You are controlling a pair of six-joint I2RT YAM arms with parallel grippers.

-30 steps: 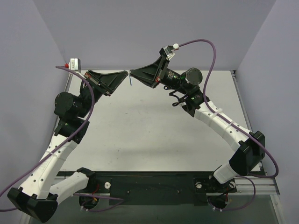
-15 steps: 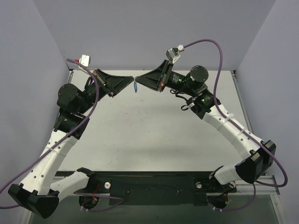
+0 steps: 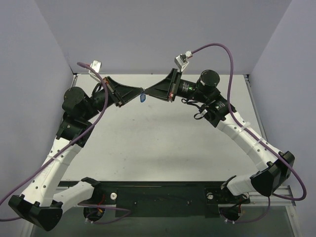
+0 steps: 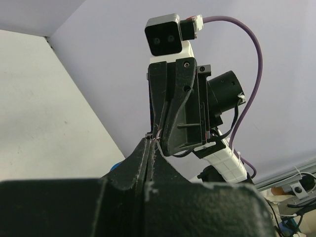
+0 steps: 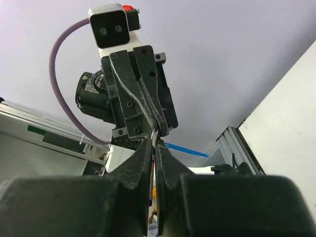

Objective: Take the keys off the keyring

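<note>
High above the back of the table, my two grippers meet tip to tip. My left gripper (image 3: pixel 140 90) (image 4: pixel 150 139) is shut, and a thin wire loop of the keyring (image 4: pixel 158 138) shows at its tips. The keyring's blue tag (image 3: pixel 143 98) hangs just below the meeting point; a sliver of the blue tag (image 4: pixel 117 166) peeks out beside my left finger. My right gripper (image 3: pixel 146 91) (image 5: pixel 155 139) is shut on a thin flat metal strip, the key (image 5: pixel 153 168), seen edge-on between its fingers.
The white table (image 3: pixel 158 143) lies well below both grippers. Grey walls close in at the back and both sides. An aluminium rail (image 3: pixel 254 106) runs along the table's right edge, and the black base plate (image 3: pixel 163 197) sits at the near edge. Purple cables loop above each wrist.
Both grippers have moved together toward the near side and slightly right, staying tip to tip and shut. The blue tag travelled with them.
</note>
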